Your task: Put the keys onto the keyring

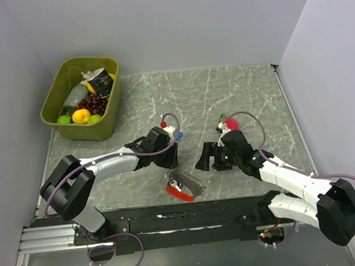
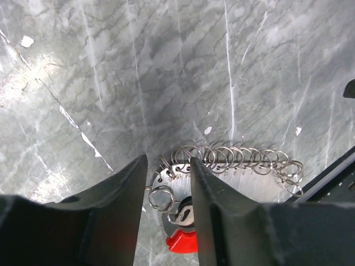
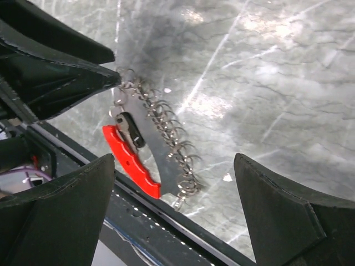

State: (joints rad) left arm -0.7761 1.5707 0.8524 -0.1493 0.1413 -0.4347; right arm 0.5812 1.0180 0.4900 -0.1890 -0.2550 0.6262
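Top external alone shows pale walls (image 1: 185, 19) and green fruit bin (image 1: 57, 102) on marbled grey table (image 1: 236, 93); left pincer (image 2: 169, 162) straddles keyring (image 2: 244, 180) rings, grip unclear; my right pincer (image 3: 175, 160) gapes.

top looks down; wrists closely share keyring (image 3: 131, 160).

Left gripper (image 2: 169, 166) narrow; right gripper (image 3: 175, 163) wide

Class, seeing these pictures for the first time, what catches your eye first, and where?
The red keyring with its row of silvery rings lies at the near edge, the left gripper straddling one end. A green bin of toy fruit sits in the far left corner, and the right gripper hangs open beside the keyring.
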